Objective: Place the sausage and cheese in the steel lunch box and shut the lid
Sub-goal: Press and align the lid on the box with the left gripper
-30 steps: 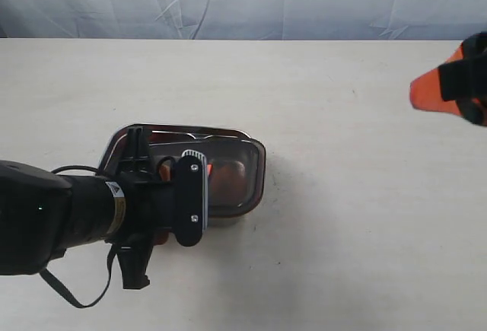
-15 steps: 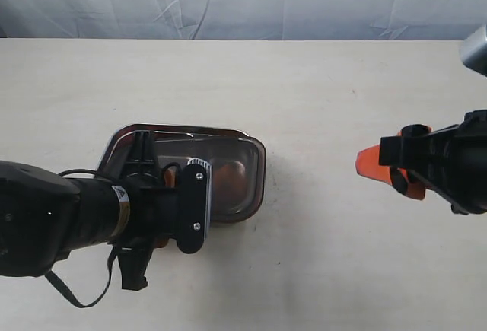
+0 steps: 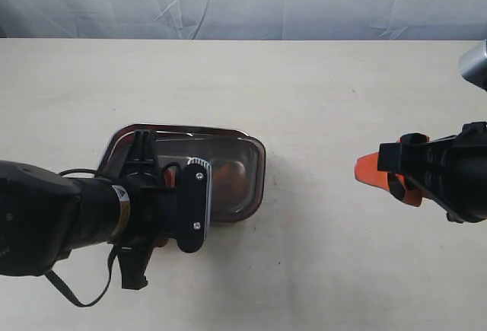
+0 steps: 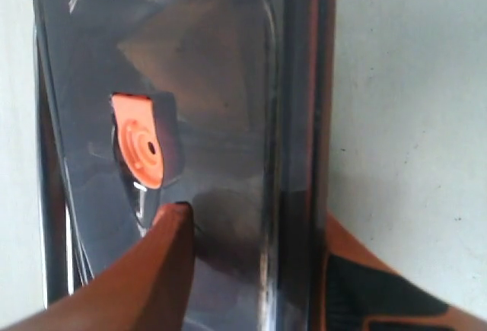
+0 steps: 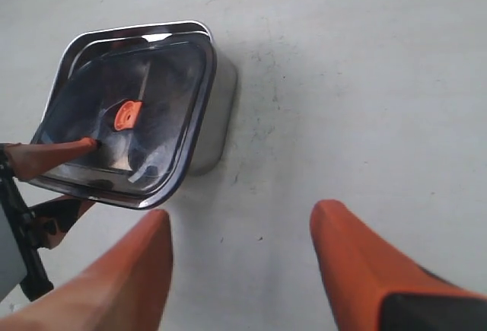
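The steel lunch box (image 3: 175,128) stands left of centre on the table. The dark translucent lid (image 3: 240,160) lies over it, shifted off so the far steel rim (image 5: 129,30) shows. The lid's orange valve tab (image 4: 141,147) faces up. My left gripper (image 4: 255,221) is part open astride the lid's edge, one finger on top of it and the other outside the rim. A dim orange shape (image 3: 228,177) under the lid may be the cheese. The sausage is hidden. My right gripper (image 5: 243,213) is open and empty above bare table, right of the box.
A pale table (image 3: 319,87) runs back to a wrinkled grey-blue backdrop (image 3: 243,0). The left arm's black wrist (image 3: 190,205) covers the near side of the box. Bare table lies between the box and the right gripper (image 3: 373,171).
The right gripper came down from the upper right edge and leftward toward the box, then nearly stopped. The left gripper and the lid have hardly moved.
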